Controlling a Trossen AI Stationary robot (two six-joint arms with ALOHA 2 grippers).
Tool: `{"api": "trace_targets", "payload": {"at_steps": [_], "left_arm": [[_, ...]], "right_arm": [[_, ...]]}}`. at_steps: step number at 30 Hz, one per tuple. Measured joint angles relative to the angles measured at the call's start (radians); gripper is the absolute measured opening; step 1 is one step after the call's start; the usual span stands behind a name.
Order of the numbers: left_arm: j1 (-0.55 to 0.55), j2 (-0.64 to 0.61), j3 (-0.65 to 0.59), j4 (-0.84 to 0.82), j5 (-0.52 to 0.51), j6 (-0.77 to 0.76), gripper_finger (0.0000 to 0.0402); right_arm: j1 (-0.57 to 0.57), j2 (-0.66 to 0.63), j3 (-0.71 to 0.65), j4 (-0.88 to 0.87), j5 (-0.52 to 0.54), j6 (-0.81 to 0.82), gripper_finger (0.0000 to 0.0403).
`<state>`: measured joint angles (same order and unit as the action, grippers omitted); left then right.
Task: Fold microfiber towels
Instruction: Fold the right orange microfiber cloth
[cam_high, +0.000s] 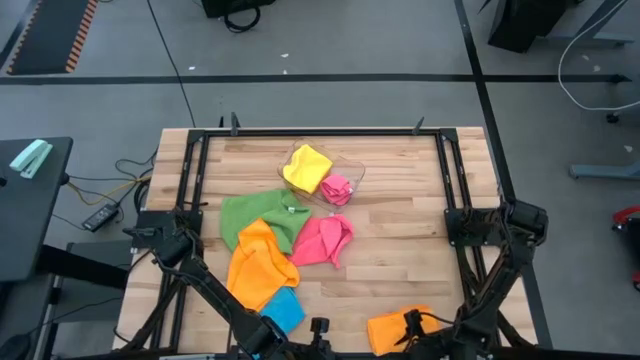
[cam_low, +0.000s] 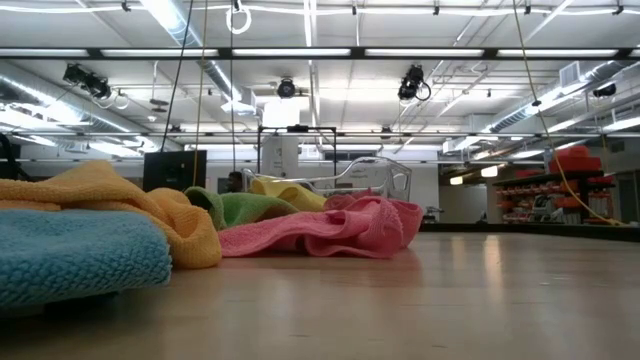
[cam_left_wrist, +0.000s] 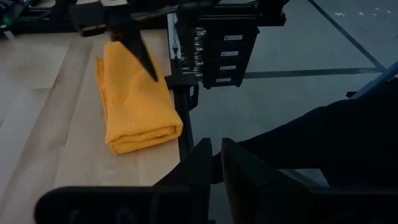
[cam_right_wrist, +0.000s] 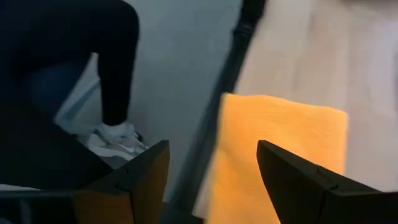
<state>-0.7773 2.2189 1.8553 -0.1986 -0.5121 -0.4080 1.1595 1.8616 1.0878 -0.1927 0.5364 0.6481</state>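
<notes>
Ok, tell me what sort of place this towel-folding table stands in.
Probably a robotics lab or workshop hall. The low view shows an open ceiling with strip lights and ducts, and storage shelving at the back; the high view shows cables on a grey floor marked with tape lines.

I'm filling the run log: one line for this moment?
folded orange towel: table's near edge | right gripper: open above it | left gripper: shut, empty | others unfolded

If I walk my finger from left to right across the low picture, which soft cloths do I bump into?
Blue microfiber towel → crumpled orange microfiber towel → green microfiber towel → pink microfiber towel. The yellow towel overlaps the green and pink ones, so I leave it out.
</notes>
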Motion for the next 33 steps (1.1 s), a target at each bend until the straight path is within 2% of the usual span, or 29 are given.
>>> {"api": "trace_targets", "payload": {"at_steps": [6,10,16,26,33], "left_arm": [[0.0,0.0,0.0,0.0,0.0,0.0,0.0046],[0.0,0.0,0.0,0.0,0.0,0.0,0.0044],[0.0,0.0,0.0,0.0,0.0,0.0,0.004],[0.0,0.0,0.0,0.0,0.0,0.0,0.0044],[0.0,0.0,0.0,0.0,0.0,0.0,0.004]], "right_arm": [[0.029,0.041,0.0,0.064,-0.033,0.068,0.0252],[0.028,0.078,0.001,0.066,-0.103,0.161,0.0252],[0.011,0.124,0.001,0.066,-0.167,0.21,0.0252],[-0.049,0.117,0.006,-0.065,-0.153,0.23,0.0252],[-0.091,0.117,0.005,-0.105,-0.142,0.158,0.0252]]}}
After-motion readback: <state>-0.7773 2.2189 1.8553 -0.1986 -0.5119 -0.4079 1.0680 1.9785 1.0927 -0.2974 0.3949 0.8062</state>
